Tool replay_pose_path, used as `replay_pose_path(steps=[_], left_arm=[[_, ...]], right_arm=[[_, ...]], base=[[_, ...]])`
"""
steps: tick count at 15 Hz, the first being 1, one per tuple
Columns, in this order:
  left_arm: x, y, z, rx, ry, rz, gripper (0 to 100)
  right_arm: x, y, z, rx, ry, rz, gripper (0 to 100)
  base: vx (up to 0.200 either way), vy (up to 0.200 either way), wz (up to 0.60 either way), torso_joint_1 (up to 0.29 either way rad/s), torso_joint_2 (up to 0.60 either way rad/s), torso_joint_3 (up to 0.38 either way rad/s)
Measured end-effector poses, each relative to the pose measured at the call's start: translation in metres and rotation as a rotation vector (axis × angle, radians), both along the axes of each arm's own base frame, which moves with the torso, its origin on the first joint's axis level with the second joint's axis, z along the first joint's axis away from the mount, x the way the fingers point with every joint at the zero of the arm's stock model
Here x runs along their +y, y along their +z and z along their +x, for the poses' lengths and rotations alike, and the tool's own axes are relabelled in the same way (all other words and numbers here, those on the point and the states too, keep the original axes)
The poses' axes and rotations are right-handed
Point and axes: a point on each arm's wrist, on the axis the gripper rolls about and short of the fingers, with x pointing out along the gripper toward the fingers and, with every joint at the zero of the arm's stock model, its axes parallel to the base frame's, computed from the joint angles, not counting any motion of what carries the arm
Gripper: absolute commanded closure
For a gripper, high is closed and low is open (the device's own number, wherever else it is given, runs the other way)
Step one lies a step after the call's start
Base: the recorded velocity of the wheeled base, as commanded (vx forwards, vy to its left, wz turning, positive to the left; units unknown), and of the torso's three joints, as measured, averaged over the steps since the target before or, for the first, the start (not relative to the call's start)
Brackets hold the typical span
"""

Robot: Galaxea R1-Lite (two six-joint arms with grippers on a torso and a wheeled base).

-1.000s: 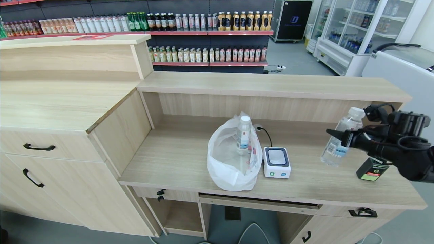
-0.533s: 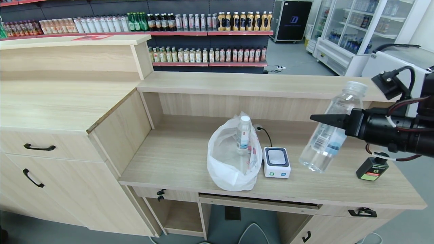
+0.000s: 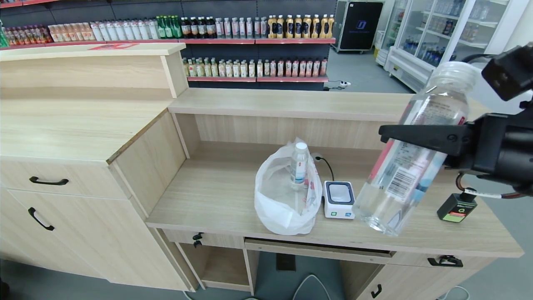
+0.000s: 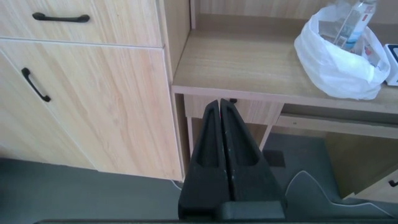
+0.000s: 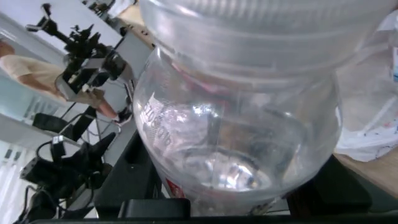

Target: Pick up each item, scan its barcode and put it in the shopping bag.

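The right gripper (image 3: 416, 139) holds a clear water bottle (image 3: 410, 166) in the air above the right part of the counter (image 3: 216, 196). Its jaws pinch the bottle across the upper half of the body. The bottle is tilted, with the cap up and away and the bottom low, near the scanner (image 3: 339, 199). The barcode (image 3: 402, 183) on the label faces the robot's head, while the scanner window looks upward.

The left gripper (image 4: 221, 149) is held high before the counter, with its jaws pressed together and nothing between them.

The first danger, I think, is a failed scan. If the bottle is not turned so that the barcode looks down at the window, the scanner probably cannot read it.

The second danger is slipping. The bottle is smooth and full of water, and the grip is above its middle, so the heavy bottom can swing or slide down between the jaws.

The third danger is at the shopping bag (image 3: 283, 204). It is soft, and another bottle (image 3: 299, 164) already stands inside. A low approach can knock the scanner, push the bag's rim closed or tip that standing bottle. A small black box (image 3: 456, 208) lies under the right arm and could be swept off.
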Motion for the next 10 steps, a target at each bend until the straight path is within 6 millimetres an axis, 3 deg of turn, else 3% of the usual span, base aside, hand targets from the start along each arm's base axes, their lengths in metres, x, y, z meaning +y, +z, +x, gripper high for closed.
replay_pose_path(steps=[10], left_arm=[[0.000,0.000,0.000,0.000,0.000,0.000,100]], right_arm=[[0.026,0.017,-0.048,-0.062,0.292,0.038,100]], base=[[0.000,0.000,0.00,0.000,0.00,0.000]])
